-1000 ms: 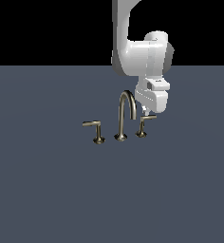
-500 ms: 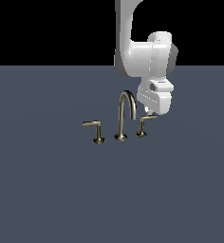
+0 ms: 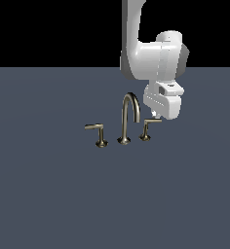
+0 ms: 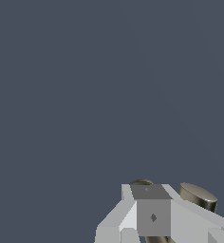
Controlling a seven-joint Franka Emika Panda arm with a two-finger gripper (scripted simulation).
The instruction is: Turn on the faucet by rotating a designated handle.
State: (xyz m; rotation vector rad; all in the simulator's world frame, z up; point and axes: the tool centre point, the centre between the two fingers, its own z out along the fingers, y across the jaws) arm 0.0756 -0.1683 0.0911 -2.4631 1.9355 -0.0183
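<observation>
The faucet [image 3: 129, 116] stands on the dark grey surface, its arched spout between two lever handles. The handle [image 3: 148, 127], with the shorter bar, is the one at the exterior view's right. My gripper [image 3: 157, 115] hangs right over the outer end of that bar, touching or nearly touching it, and the white hand hides most of the fingers. In the wrist view the fingers [image 4: 149, 216] look pressed together with nothing between them. A brass rounded end [image 4: 198, 195] shows just behind them.
The other handle [image 3: 98, 132], with a longer bar, stands at the exterior view's left of the spout. The flat grey floor [image 3: 53, 194] spreads all around the faucet. My white arm [image 3: 146, 53] rises behind the faucet.
The hand has shifted slightly toward the exterior view's right and a little lower at the handle's bar end. The bar seems to have swung slightly with it.
</observation>
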